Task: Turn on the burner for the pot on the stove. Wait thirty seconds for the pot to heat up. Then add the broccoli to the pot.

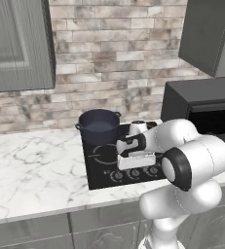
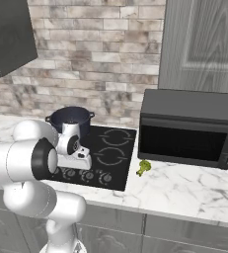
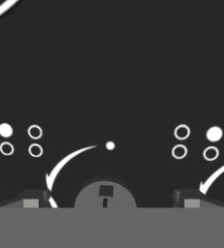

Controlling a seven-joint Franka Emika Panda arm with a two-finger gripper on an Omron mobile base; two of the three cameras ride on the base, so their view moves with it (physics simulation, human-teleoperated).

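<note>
The dark blue-grey pot [image 1: 99, 126] [image 2: 71, 118] stands on the back left ring of the black stove [image 1: 100, 163] [image 2: 116, 148]. My gripper [image 1: 136, 168] [image 2: 80, 165] [image 3: 111, 199] hangs open just above the stove's front row of knobs, pointing down. In the hand view a round grey knob [image 3: 105, 193] sits between my two fingertips, untouched, with white burner marks and a curved arrow around it. The small green broccoli [image 2: 144, 167] lies on the marble counter to the right of the stove, in front of the microwave.
A black microwave [image 1: 201, 104] [image 2: 189, 128] stands on the counter right of the stove. A brick wall runs behind, with grey cabinets [image 1: 16, 44] [image 2: 204, 44] above. White marble counter [image 1: 31, 165] stretches to the left of the stove.
</note>
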